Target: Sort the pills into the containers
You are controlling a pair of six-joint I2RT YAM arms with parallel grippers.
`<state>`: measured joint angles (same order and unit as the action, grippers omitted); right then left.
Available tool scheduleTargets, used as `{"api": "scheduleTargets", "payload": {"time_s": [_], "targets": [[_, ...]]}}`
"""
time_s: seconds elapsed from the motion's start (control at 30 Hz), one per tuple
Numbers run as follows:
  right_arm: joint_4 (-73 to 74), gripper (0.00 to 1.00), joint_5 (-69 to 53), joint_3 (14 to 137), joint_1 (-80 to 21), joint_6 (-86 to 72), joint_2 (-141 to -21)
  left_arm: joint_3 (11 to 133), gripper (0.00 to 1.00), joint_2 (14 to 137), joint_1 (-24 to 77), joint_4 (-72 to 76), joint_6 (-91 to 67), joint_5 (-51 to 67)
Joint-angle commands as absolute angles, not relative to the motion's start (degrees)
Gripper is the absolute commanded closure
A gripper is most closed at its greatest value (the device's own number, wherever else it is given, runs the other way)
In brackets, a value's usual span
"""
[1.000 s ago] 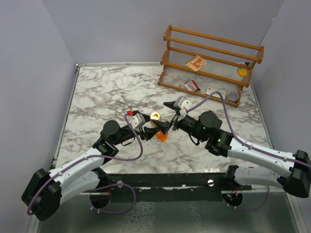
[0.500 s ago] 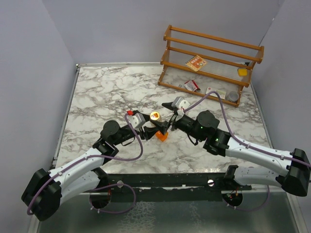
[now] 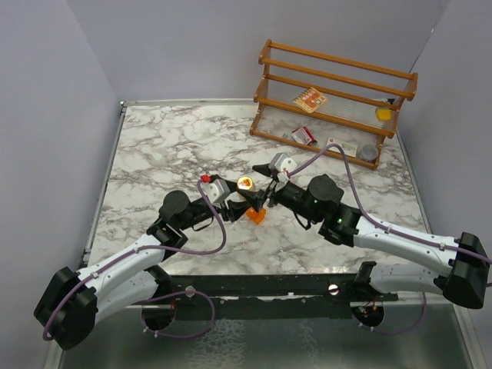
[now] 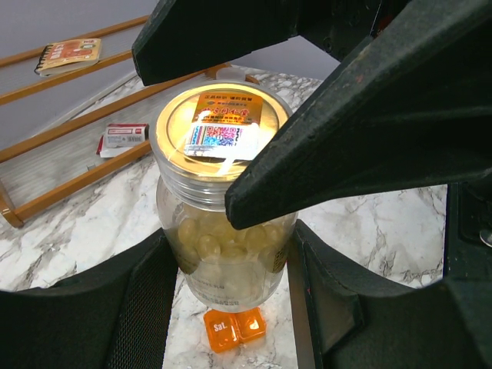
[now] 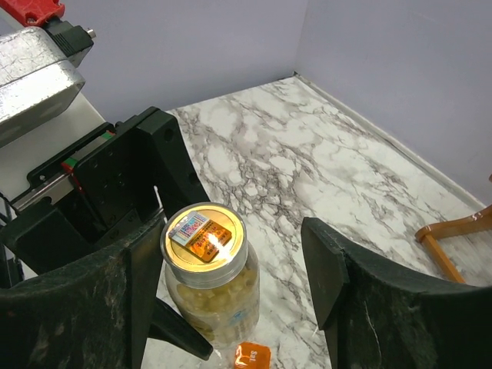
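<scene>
Robotics lab test cell: plain lilac partition walls [image 3: 192, 46] close around a marble-print tabletop [image 3: 169, 138].

Clear glossy jar [image 4: 227, 261], translucent orange box [image 4: 234, 329], polished marble table [image 3: 177, 146], wooden rack [image 3: 334, 98].

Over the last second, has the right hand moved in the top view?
Yes. The right hand has shifted slightly left, away from the wooden rack, toward the jar.

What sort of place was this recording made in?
Probably a lab robot cell staged as a medicine-sorting bench: a marble-patterned tabletop boxed in by plain lilac-grey walls, a wooden slatted rack holding small red-and-white packets, and a clear pill-filled jar with a gold lid.
</scene>
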<state>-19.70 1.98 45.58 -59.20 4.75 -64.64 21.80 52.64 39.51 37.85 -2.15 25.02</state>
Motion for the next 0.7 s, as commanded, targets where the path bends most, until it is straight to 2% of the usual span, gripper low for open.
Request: {"api": "scheduleTargets", "payload": {"time_s": [0.0,0.17,0.27,0.5,0.57,0.63,0.67], "targets": [[-21.2,0.32,0.4,47.0,-59.6,4.4,-65.1,22.2,1.0,52.2,39.8,38.9,-1.8,24.3],[-21.0,0.42,0.4,47.0,-59.6,4.5,-64.8,22.1,1.0,52.3,39.8,38.9,-1.9,24.5],[-20.6,0.53,0.1,47.2,-59.5,4.6,-64.8,22.1,1.0,52.4,39.8,38.9,-2.0,24.6],[-19.1,0.71,-0.7,47.6,-59.5,5.1,-64.2,22.1,1.0,52.6,39.8,38.9,-2.0,26.4],[-18.2,0.8,-1.0,47.7,-59.5,5.0,-63.7,22.1,1.0,52.8,39.8,38.9,-2.0,28.2],[-17.0,0.97,-1.3,48.0,-59.6,5.3,-63.2,22.1,1.0,52.8,39.8,38.9,-2.1,29.9],[-16.6,0.99,-1.6,47.9,-59.5,5.4,-63.0,22.1,1.0,52.8,39.9,38.9,-2.2,30.8]]}}
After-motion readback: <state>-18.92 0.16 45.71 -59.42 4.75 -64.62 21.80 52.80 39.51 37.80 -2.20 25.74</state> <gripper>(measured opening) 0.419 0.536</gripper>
